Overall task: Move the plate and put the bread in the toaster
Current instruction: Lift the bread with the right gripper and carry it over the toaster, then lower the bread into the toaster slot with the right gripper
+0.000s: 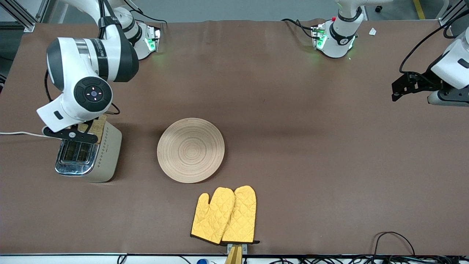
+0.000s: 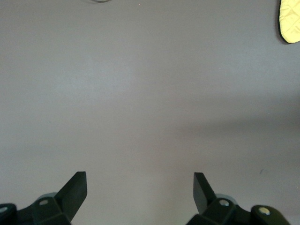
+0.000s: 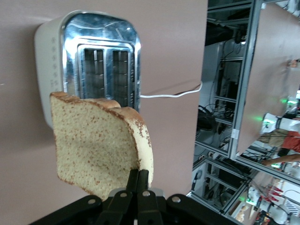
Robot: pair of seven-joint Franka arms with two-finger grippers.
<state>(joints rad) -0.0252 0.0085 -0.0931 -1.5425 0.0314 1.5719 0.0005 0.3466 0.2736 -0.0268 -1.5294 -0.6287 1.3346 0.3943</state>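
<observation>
My right gripper point(image 1: 86, 129) hangs over the toaster point(image 1: 96, 158) at the right arm's end of the table, shut on a slice of brown bread point(image 1: 98, 125). In the right wrist view the gripper point(image 3: 139, 176) pinches the bread point(image 3: 96, 150) by one crust edge, and the slice hangs above the two empty slots in the toaster's chrome top point(image 3: 101, 61). The round wooden plate point(image 1: 190, 149) lies flat mid-table with nothing on it. My left gripper point(image 1: 396, 90) waits open above the left arm's end of the table; its wrist view shows the gripper point(image 2: 140, 185) over bare tabletop.
A pair of yellow oven mitts point(image 1: 225, 214) lies nearer the front camera than the plate; one tip of a mitt point(image 2: 290, 21) shows in the left wrist view. The toaster's white cord point(image 1: 22, 134) runs off the table's end. Black cables point(image 1: 394, 242) lie at the front edge.
</observation>
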